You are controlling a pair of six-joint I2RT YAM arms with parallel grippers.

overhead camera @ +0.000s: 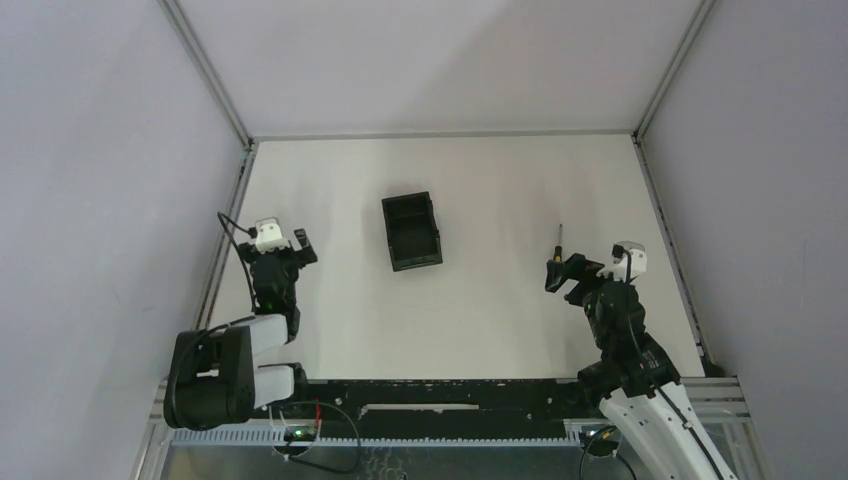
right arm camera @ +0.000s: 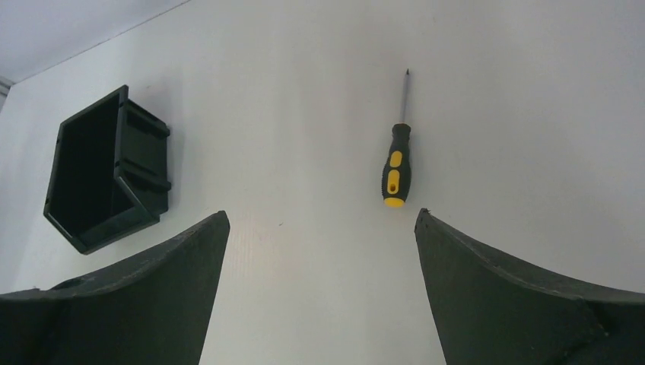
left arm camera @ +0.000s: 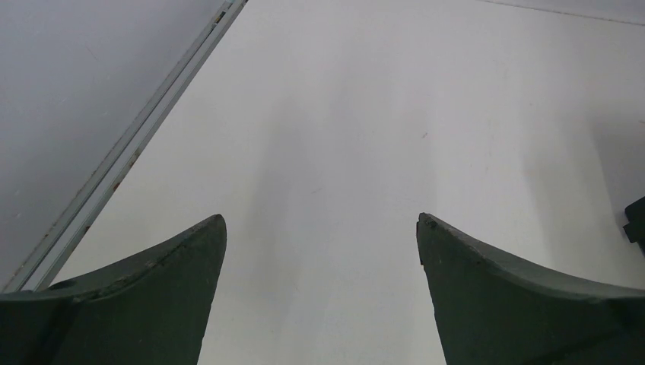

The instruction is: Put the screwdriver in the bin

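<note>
The screwdriver (overhead camera: 559,240) lies flat on the white table at the right, black-and-yellow handle toward me and thin shaft pointing away. In the right wrist view the screwdriver (right arm camera: 395,169) lies just ahead of my fingertips, a little right of centre. The black open-top bin (overhead camera: 411,232) stands empty at mid table; it also shows in the right wrist view (right arm camera: 106,182) at the left. My right gripper (overhead camera: 565,272) (right arm camera: 321,220) is open and empty, just short of the handle. My left gripper (overhead camera: 290,250) (left arm camera: 321,224) is open and empty over bare table at the left.
Grey enclosure walls with aluminium rails (overhead camera: 228,250) border the table on the left, far and right sides. The left rail (left arm camera: 129,144) runs close beside my left gripper. A sliver of the bin (left arm camera: 637,224) shows at the left wrist view's right edge.
</note>
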